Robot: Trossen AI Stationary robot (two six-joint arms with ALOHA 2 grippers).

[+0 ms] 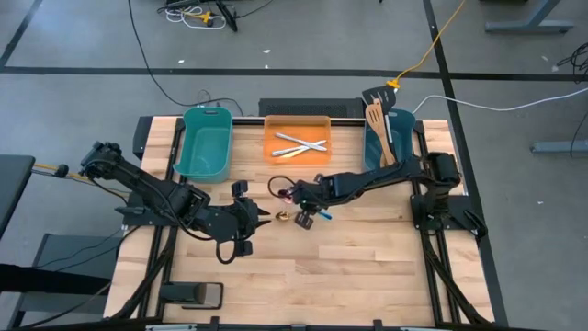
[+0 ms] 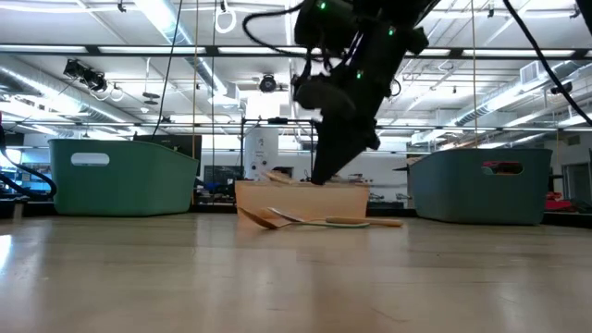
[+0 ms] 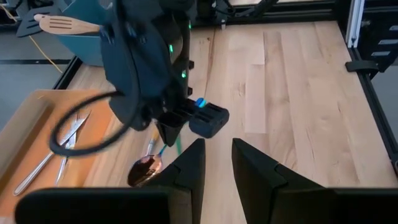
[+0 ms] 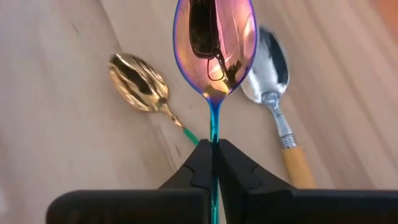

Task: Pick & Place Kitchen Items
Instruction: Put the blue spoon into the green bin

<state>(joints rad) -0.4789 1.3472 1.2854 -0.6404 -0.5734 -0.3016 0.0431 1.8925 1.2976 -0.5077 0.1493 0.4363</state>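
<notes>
The pale wooden surface stands in a wide hall lit by ceiling strip lights. The right pincer is clamped on an iridescent spoon above a gold spoon and a silver spoon (both lying mid-surface). The left pincer waits beside them, fingers parted, holding nothing.

Robotics lab, open hall with ceiling strip lights, wooden workbench, floor cables
</notes>
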